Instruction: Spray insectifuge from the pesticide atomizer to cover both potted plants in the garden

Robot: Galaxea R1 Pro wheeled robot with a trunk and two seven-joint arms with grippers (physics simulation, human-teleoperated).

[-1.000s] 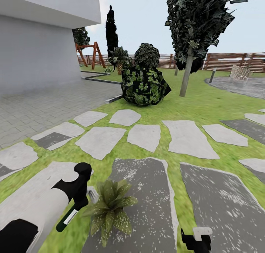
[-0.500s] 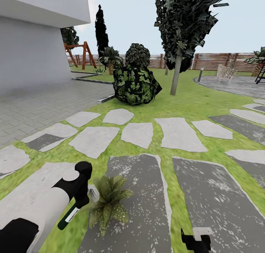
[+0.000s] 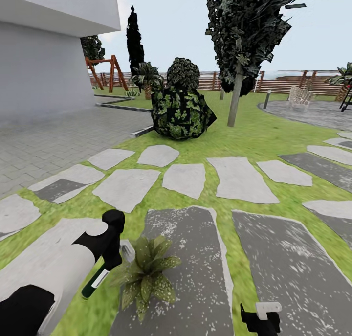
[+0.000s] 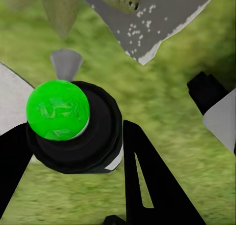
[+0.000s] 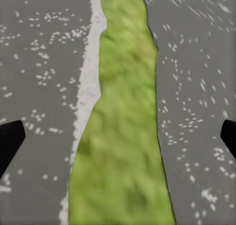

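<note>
Clamped around the pesticide atomizer (image 3: 95, 283), our left gripper (image 3: 110, 260) hangs just beside the potted plant (image 3: 145, 273), on the side toward the white house wall (image 3: 44, 67). From the left wrist we see the bottle end-on between the two black fingers (image 4: 147, 181), a green round face inside a dark ring (image 4: 73, 126); we cannot tell for sure which end of the bottle that is. In the head view a pale cone, which we take for the spray head (image 3: 127, 250), sits at the rosette's edge and points into its leaves.

Our right gripper (image 3: 261, 316) hangs low on the far side of the plant from the left arm, over the dark stepping stone (image 3: 288, 267). Its wrist camera looks down on a grass strip (image 5: 123, 136) between two stones, with a black fingertip (image 5: 10, 136) at each border of the picture, so we read it as spread wide and empty.

We judge the pickup done and the spraying of this first plant in hand. How much of the rosette is covered we cannot tell; no mist shows. The next move, as we see it, calls for keeping the nozzle aimed at the leaves and sweeping across the whole rosette, then looking for the second potted plant, wherever it stands beyond this one.
</note>
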